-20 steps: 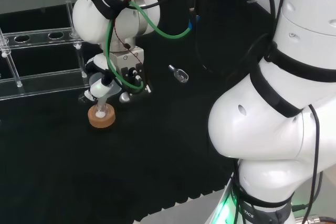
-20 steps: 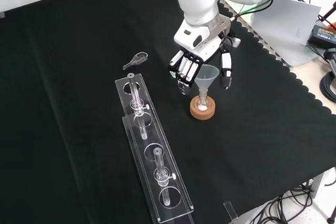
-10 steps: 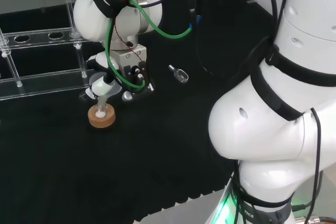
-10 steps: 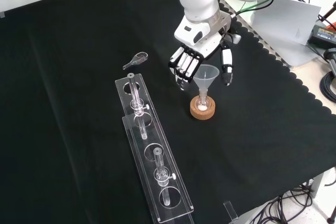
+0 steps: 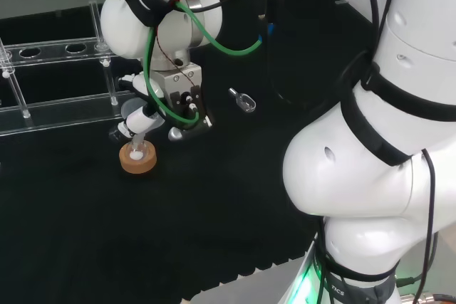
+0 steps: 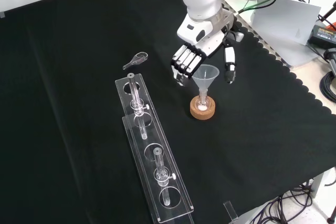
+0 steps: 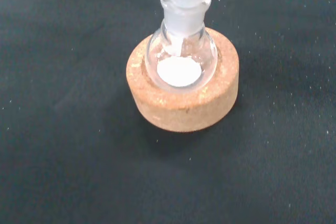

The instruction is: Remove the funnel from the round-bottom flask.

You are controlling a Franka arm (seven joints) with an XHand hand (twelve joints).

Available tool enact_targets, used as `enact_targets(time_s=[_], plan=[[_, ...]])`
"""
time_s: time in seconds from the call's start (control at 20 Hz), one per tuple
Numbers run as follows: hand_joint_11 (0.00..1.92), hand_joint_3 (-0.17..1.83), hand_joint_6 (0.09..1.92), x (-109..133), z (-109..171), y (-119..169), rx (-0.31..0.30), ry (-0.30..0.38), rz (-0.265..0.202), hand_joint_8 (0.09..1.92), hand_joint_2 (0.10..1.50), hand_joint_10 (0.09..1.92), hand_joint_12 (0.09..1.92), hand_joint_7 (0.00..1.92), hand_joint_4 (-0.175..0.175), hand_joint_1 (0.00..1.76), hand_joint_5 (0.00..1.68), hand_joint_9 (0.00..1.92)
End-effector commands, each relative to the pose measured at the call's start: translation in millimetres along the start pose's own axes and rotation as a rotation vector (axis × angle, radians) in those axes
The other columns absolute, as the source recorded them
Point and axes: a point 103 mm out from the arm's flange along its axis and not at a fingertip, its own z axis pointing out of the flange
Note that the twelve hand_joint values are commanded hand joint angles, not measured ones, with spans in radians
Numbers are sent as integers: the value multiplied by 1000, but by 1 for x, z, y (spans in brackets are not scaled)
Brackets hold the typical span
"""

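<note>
On cork ring [image 7: 184, 103], glass round-bottom flask [image 7: 181, 59], conical clear funnel [image 6: 205, 74]

You see the table [image 6: 79, 51] under a matt black cloth [image 7: 63, 171] with a fine woven grain and some pale specks, and on it a rough, grainy cork ring [image 7: 184, 109] of light brown colour. The round-bottom flask [image 7: 181, 59] is clear glossy glass with white powder [image 7: 179, 71] inside, and the funnel [image 6: 205, 74] looks like smooth clear plastic or glass. The hand [image 6: 202, 59] has glossy white and matt black plastic shells, and the rack [image 6: 149, 153] is clear shiny plastic.
</note>
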Motion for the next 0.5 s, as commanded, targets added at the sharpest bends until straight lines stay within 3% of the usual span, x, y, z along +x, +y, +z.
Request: enact_targets(time_s=[0.05,0.15,0.4,0.5], plan=[[0,-2,87,2,6,-19,-22,10,38,170,684,222,875,6,-26,492,8,4],[0,-2,87,3,7,-21,-32,13,46,87,684,87,748,0,-26,492,1,0],[0,-2,87,6,11,-25,-42,15,55,87,683,87,645,0,-25,493,0,0],[0,-2,87,7,11,-26,-82,12,52,87,683,87,624,0,-25,498,0,0]])
